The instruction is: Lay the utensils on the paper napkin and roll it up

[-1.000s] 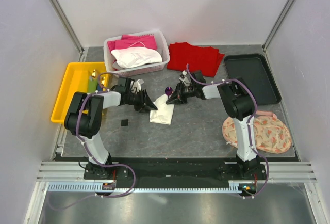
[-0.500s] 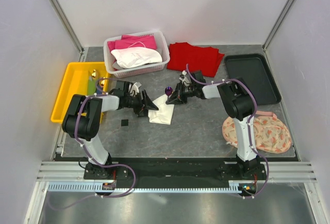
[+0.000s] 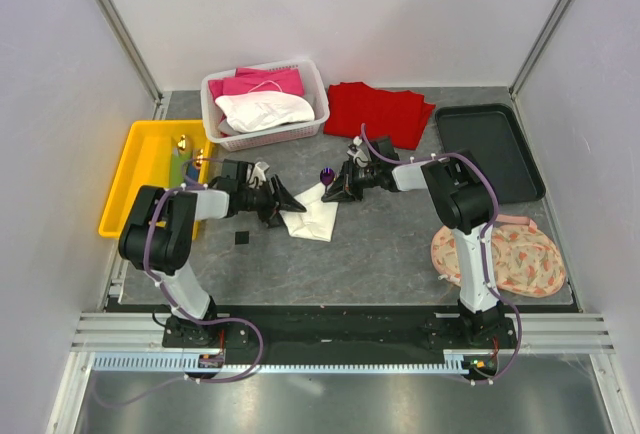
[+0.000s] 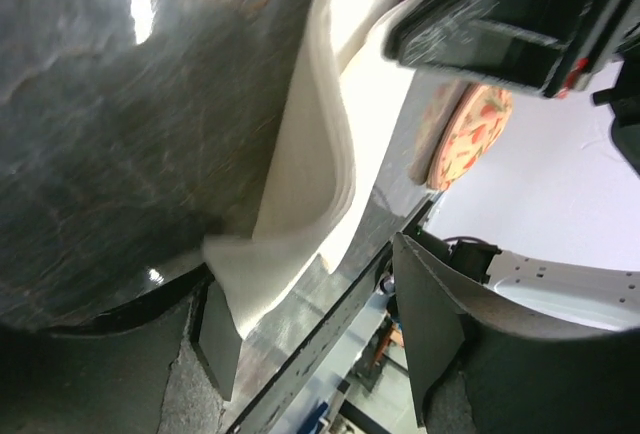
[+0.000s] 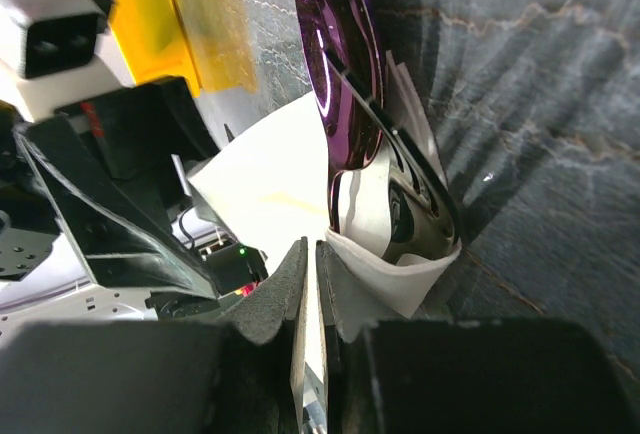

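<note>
The paper napkin (image 3: 316, 216) lies partly folded in the middle of the table, between both grippers. A purple utensil (image 3: 326, 175) rests at its far edge; in the right wrist view its shiny purple bowl (image 5: 335, 84) sticks out past a fold of the napkin (image 5: 255, 189). My right gripper (image 3: 334, 192) (image 5: 312, 264) is shut on a thin edge of the napkin. My left gripper (image 3: 288, 204) (image 4: 320, 344) stands open at the napkin's left side, and a napkin corner (image 4: 250, 264) lies against one finger. More utensils (image 3: 186, 159), green with gold ends, lie in the yellow tray (image 3: 135, 169).
A white basket (image 3: 312, 79) with pink and white fabric stands at the back, and a red cloth (image 3: 380, 112) lies beside it. A black tray (image 3: 488, 149) is at the back right, a patterned round mat (image 3: 510, 254) at the near right. A small black square (image 3: 242, 238) lies near the left arm.
My left gripper's jaws have opened wider and let the napkin's left edge go. The left arm has shifted slightly left. The right arm has not moved.
</note>
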